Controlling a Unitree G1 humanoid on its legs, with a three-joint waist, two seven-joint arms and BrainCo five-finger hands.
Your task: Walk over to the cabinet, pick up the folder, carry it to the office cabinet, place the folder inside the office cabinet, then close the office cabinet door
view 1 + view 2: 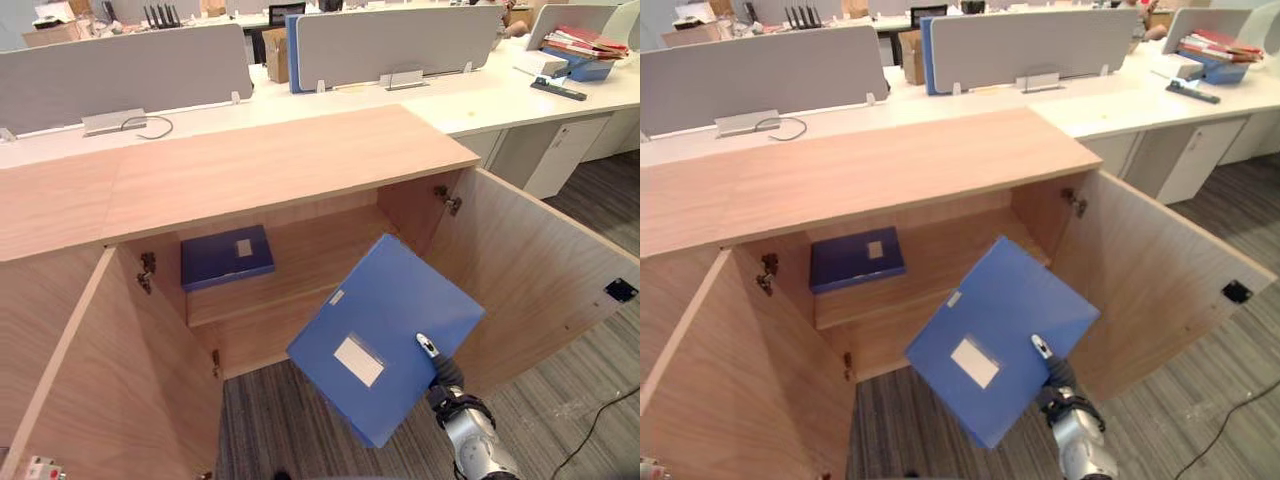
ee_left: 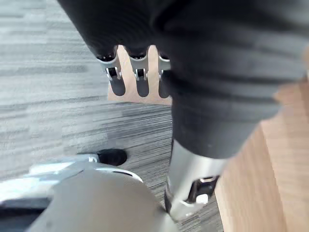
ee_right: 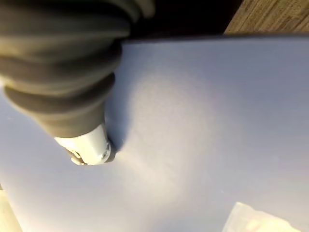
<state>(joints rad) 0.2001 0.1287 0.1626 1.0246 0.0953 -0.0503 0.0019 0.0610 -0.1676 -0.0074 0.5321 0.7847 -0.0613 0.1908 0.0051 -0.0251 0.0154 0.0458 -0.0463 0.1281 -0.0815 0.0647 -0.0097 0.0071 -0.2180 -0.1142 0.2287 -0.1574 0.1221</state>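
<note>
An office: white desks [image 1: 520,95] with grey divider screens [image 1: 400,40], seemingly stacked files [image 1: 585,45].

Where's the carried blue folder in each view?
Left eye view: folder lower centre, before the open cabinet, right hand pinching its edge.
Right eye view: lower centre.
Right wrist view: blue face under the thumb.
Left wrist view: left hand over floor.
Shared: its white label.
</note>
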